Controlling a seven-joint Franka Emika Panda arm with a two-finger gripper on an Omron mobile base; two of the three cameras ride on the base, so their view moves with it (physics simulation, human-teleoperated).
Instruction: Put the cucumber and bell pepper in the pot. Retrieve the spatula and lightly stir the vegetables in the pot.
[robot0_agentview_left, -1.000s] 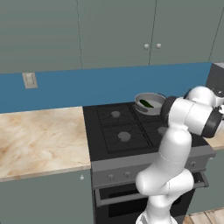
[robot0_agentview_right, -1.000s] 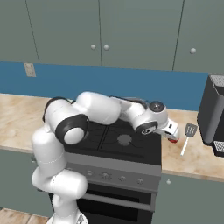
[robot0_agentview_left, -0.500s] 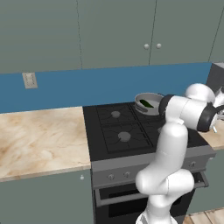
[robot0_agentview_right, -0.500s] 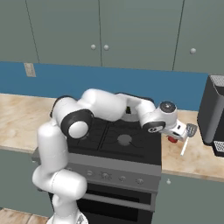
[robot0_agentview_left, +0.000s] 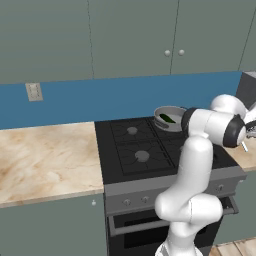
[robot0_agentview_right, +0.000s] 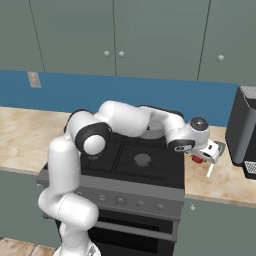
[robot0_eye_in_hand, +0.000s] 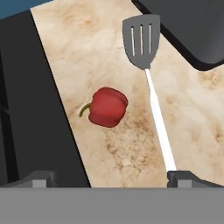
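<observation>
The red bell pepper (robot0_eye_in_hand: 107, 106) lies on the marble counter just right of the stove, directly under my open gripper (robot0_eye_in_hand: 113, 177). Beside it lies the spatula (robot0_eye_in_hand: 151, 87), its slotted dark head pointing away and its pale handle running back toward my right fingertip (robot0_eye_in_hand: 186, 177). In the right base view my gripper (robot0_agentview_right: 209, 154) hovers over the bell pepper (robot0_agentview_right: 197, 159) and the spatula handle (robot0_agentview_right: 210, 171). The grey pot (robot0_agentview_left: 170, 118) stands on the rear right burner with the dark green cucumber (robot0_agentview_left: 166, 119) inside.
The black stove (robot0_agentview_left: 145, 150) adjoins this counter strip on the left. A dark appliance (robot0_agentview_right: 245, 135) stands on the counter just right of the spatula, its base close to the spatula head (robot0_eye_in_hand: 192, 30). Long marble counter (robot0_agentview_left: 45, 155) stretches left of the stove.
My arm has swung right, carrying the open gripper from the stove's right edge out over the counter strip above the bell pepper and spatula. Nothing else moved.
</observation>
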